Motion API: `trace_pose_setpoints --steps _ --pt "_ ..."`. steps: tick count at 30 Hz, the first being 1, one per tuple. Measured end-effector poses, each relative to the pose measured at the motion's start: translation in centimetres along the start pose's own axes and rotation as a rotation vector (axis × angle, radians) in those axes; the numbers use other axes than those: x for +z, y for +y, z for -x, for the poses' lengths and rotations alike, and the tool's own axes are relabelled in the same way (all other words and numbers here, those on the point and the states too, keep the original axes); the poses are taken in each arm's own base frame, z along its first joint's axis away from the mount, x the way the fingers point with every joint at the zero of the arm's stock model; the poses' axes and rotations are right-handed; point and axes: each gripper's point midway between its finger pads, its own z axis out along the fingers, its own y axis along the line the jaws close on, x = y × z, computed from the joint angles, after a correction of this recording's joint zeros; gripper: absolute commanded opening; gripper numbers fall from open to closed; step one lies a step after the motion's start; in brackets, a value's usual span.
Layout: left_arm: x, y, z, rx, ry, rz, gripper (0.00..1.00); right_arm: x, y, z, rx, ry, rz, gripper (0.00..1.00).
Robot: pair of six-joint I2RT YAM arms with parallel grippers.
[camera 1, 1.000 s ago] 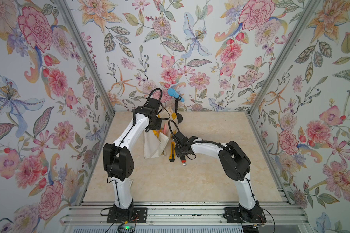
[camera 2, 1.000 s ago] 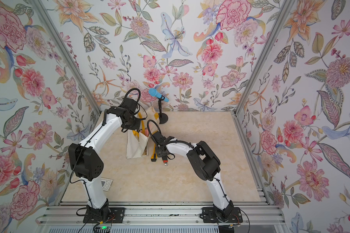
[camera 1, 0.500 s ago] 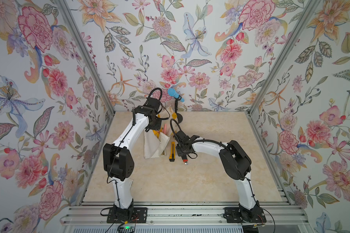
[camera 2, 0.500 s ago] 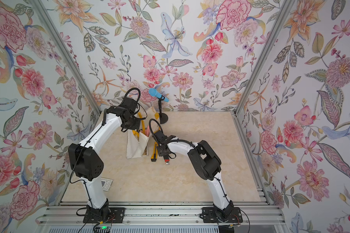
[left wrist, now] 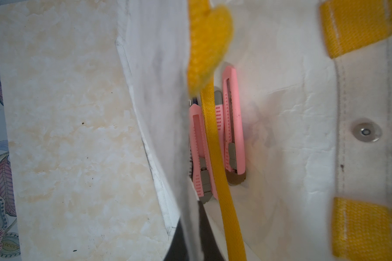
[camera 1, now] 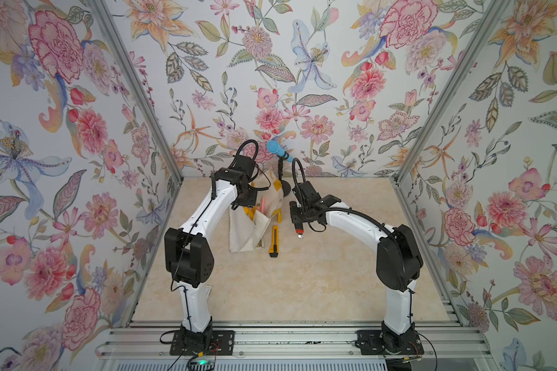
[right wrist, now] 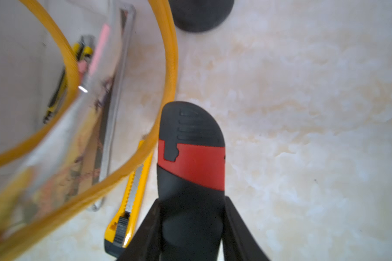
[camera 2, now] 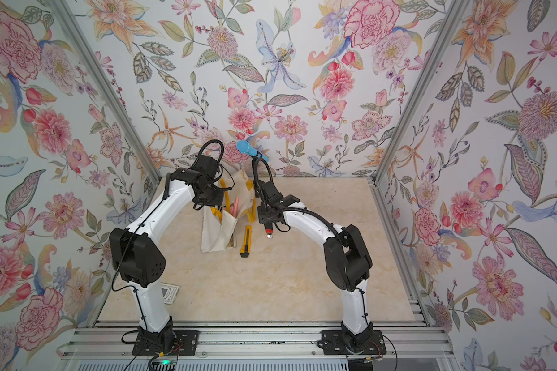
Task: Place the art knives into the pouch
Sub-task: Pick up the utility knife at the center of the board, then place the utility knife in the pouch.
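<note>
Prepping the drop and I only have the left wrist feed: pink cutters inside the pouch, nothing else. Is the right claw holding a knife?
Observer: Yes. The right claw is shut on a red-and-black knife.
Operator: Over the pouch mouth yet?
Observer: No. In both top views it hangs over the table beside the pouch, with a yellow utility knife lying on the table between them.
</note>
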Motion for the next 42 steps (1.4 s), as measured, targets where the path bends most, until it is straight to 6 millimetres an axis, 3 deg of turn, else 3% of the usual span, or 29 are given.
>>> trace_pose_setpoints --steps 3,6,10,13,16,22,25,29,42 --pt "0.0 -0.4 0.0 0.007 -0.001 -0.004 0.0 -2.8 1.2 5.0 0.013 -0.125 0.046 0.22" --pt "-0.2 -1.1 0.0 0.021 -0.004 -0.011 0.0 -5.0 2.5 8.2 0.02 -0.207 0.091 0.23" --pt "-0.3 -2.2 -0.1 0.036 -0.008 -0.022 0.0 -7.0 4.2 11.4 0.019 -0.288 0.159 0.23" --pt "-0.4 -2.6 0.0 0.035 -0.015 -0.027 0.0 -6.6 5.6 12.6 0.014 -0.303 0.214 0.23" --pt "-0.4 -2.6 0.3 0.028 -0.026 -0.029 0.0 -4.7 6.6 11.9 0.012 -0.267 0.256 0.23" --pt "-0.4 -2.7 0.8 0.023 -0.046 -0.032 0.0 1.0 7.9 6.7 0.018 -0.092 0.29 0.23" --pt "-0.4 -2.8 1.0 0.022 -0.057 -0.035 0.0 2.7 8.5 5.0 0.017 -0.038 0.303 0.23" --pt "-0.4 -2.8 1.2 0.021 -0.064 -0.036 0.0 4.1 9.1 3.7 0.033 0.005 0.322 0.23" --pt "0.3 -2.8 0.7 0.016 -0.072 -0.038 0.0 5.9 10.5 3.5 0.076 0.039 0.382 0.28"
